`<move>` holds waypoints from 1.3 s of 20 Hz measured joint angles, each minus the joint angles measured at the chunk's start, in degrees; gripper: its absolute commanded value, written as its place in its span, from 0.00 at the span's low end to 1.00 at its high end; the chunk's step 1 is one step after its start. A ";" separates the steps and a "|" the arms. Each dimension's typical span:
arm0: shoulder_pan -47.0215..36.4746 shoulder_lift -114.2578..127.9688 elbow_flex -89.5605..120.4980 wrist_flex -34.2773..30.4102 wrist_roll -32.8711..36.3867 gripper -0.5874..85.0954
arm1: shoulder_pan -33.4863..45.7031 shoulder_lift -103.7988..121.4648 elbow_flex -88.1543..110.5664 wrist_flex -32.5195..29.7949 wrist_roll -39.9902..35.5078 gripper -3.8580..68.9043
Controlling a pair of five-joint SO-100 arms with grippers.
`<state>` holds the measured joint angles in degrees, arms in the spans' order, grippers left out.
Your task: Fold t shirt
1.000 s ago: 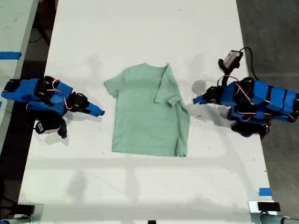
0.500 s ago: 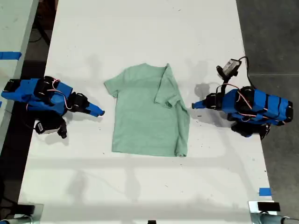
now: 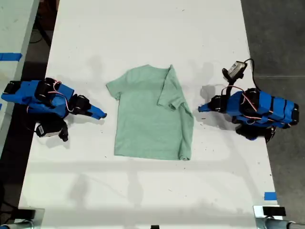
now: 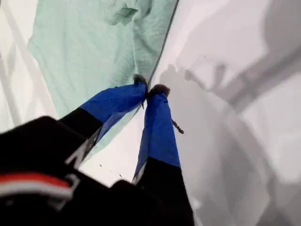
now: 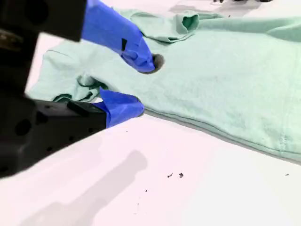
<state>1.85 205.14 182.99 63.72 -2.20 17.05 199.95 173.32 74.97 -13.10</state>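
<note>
Cloth, a small pale mint-green t-shirt (image 3: pixel 150 114), lies mid-frame on the white table (image 3: pixel 143 28), its exterior-view right side folded in. My first gripper (image 3: pixel 200 108), pinched shut and empty beside that fold, could shove it loose. My second gripper (image 3: pixel 101 114) waits parted, apart from the shirt.

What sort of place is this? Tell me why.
Probably a robotics lab or workshop: two blue arms face a t shirt on a long white table, with a blue tape mark at its edge.
</note>
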 measured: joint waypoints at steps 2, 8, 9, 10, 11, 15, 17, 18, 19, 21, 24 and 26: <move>0.00 0.00 0.00 0.00 0.00 0.14 | 0.00 0.00 0.00 0.00 0.35 0.09; 0.00 0.00 0.00 0.00 0.00 0.14 | 0.00 0.00 0.00 0.00 0.35 0.09; 0.00 0.00 0.00 0.00 0.00 0.14 | 0.00 0.00 0.00 0.00 0.35 0.09; 0.00 0.00 0.09 0.00 0.00 0.14 | 0.00 0.00 0.00 0.00 0.35 0.09; 0.00 0.00 0.09 0.00 0.00 0.14 | 0.00 0.00 0.00 0.00 0.35 0.09; 0.00 0.00 0.09 0.00 0.00 0.14 | 0.00 0.00 0.00 0.00 0.35 0.09; 0.00 0.00 0.09 0.00 0.00 0.14 | 0.00 0.00 0.00 0.00 0.35 0.09; 0.00 0.00 0.09 0.00 0.00 0.14 | -0.18 0.00 0.00 0.00 0.35 0.09; 0.00 0.00 0.09 0.00 0.00 0.14 | -0.53 0.00 0.00 0.00 0.35 0.09; 0.00 0.00 0.09 0.00 0.00 0.14 | -0.62 0.00 0.00 0.00 0.35 0.09; -4.22 0.00 0.18 0.00 0.00 0.14 | -0.44 0.00 0.00 0.00 0.35 0.09; -8.00 0.00 0.18 0.00 0.00 0.14 | 0.70 0.00 0.00 0.00 0.35 0.09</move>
<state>-6.15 205.14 183.16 63.72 -2.20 17.75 199.95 173.32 74.97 -12.74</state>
